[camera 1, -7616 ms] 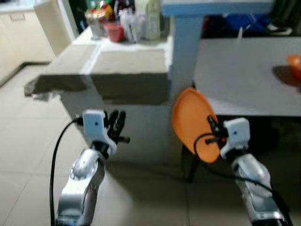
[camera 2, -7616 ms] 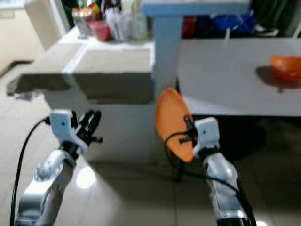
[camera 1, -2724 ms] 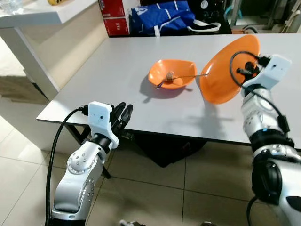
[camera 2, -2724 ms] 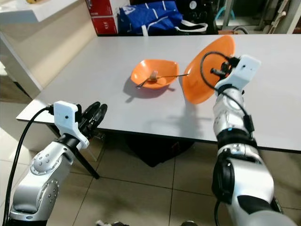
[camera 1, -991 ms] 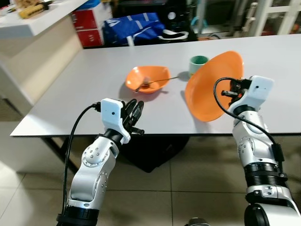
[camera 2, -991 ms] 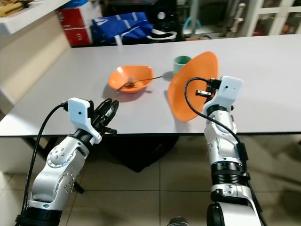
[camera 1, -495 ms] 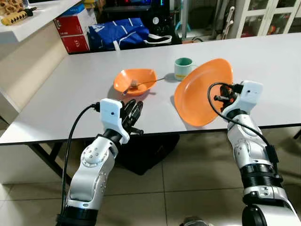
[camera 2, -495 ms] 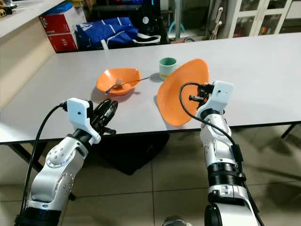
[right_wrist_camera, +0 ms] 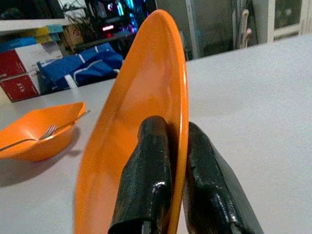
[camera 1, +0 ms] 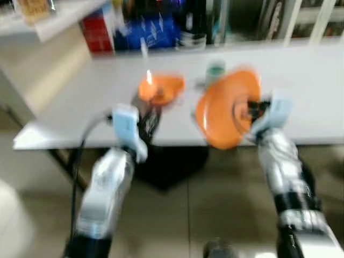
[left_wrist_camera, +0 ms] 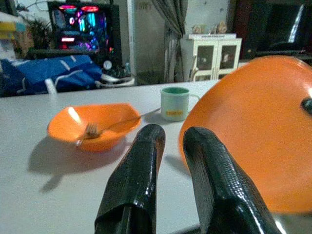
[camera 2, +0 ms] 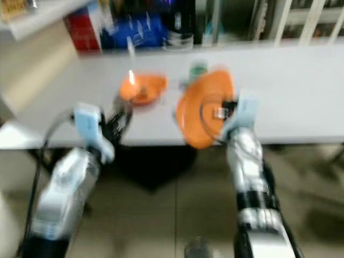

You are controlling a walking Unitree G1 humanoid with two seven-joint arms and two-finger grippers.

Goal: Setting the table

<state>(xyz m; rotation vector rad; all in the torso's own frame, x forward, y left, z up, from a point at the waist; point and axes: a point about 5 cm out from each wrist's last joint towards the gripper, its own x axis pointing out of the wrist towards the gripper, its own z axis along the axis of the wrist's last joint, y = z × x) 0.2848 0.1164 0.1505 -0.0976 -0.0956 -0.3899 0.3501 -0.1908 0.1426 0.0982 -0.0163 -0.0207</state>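
Note:
The head views are blurred. My right gripper (camera 1: pixel 252 110) is shut on the rim of an orange plate (camera 1: pixel 223 110), which stands tilted on edge over the front part of the grey table (camera 1: pixel 80 102). In the right wrist view its fingers (right_wrist_camera: pixel 151 146) pinch the plate (right_wrist_camera: pixel 141 97). An orange bowl (left_wrist_camera: pixel 90 124) with a fork (left_wrist_camera: pixel 105 127) in it sits on the table, and a green mug (left_wrist_camera: pixel 174 103) stands behind it. My left gripper (camera 1: pixel 148 121) is raised at the table's front edge, shut and holding nothing.
A blue bag (camera 1: pixel 156 29) and a red box (camera 1: pixel 97 32) lie behind the table. A pale counter (camera 1: pixel 48 13) stands at the left. A white cabinet (left_wrist_camera: pixel 209 53) and a glowing computer (left_wrist_camera: pixel 78 24) are farther back. Tiled floor lies below the table's front edge.
The head views have blurred and shifted as the camera moved. The plate stays in my right gripper, a little lower and nearer the bowl. My left arm has moved.

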